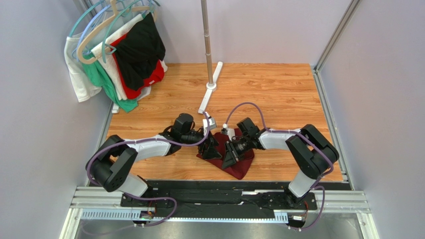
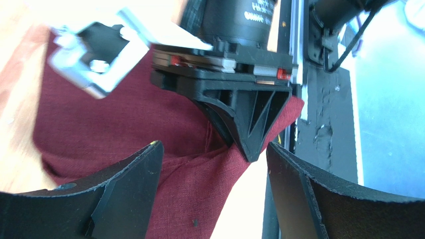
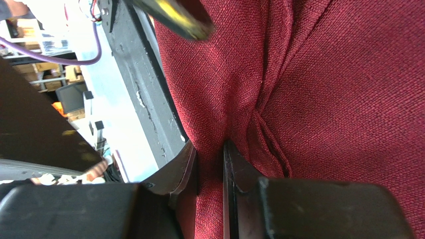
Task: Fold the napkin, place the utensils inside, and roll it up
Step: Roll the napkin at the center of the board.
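The dark maroon napkin (image 1: 240, 167) lies bunched on the wooden table between the two arms. My right gripper (image 1: 230, 155) is shut on a raised fold of it; in the right wrist view the cloth (image 3: 349, 99) runs between the nearly closed fingers (image 3: 209, 149). My left gripper (image 1: 212, 148) faces it from the left and is open. In the left wrist view its fingers (image 2: 214, 149) stand wide, with napkin (image 2: 100, 124) between and below them. The right gripper's tip (image 2: 249, 139) pinches the cloth just ahead. The utensils are hidden or out of view.
Garments on hangers (image 1: 119, 55) hang at the back left. A metal pole (image 1: 206, 45) rises from a white base (image 1: 209, 89) at the table's middle back. The black mounting rail (image 1: 219, 191) runs along the near edge. Grey walls close both sides.
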Tool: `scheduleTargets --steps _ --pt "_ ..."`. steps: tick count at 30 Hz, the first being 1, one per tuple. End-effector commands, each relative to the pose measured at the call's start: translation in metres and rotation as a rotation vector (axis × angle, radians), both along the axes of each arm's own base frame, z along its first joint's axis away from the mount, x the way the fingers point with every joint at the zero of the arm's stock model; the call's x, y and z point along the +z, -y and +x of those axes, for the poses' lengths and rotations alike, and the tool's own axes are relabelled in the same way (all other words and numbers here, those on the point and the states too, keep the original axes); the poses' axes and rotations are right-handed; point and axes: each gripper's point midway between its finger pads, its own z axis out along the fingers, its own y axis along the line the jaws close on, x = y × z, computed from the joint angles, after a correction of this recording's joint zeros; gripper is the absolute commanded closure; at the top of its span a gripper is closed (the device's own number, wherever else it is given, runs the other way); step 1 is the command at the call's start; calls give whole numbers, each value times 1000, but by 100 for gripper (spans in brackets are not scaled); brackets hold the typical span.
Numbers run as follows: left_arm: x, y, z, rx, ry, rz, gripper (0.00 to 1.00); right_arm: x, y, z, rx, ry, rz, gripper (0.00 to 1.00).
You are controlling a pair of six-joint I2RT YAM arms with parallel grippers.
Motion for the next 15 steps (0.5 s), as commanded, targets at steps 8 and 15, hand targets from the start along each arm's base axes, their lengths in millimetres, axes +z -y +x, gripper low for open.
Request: scheduleTargets --steps 8,15 --pt "-28 17 -15 -146 20 106 16 6 6 11 17 -28 58 100" --pt "-38 19 -15 -152 41 161 17 3 10 15 7 -48 63 100"
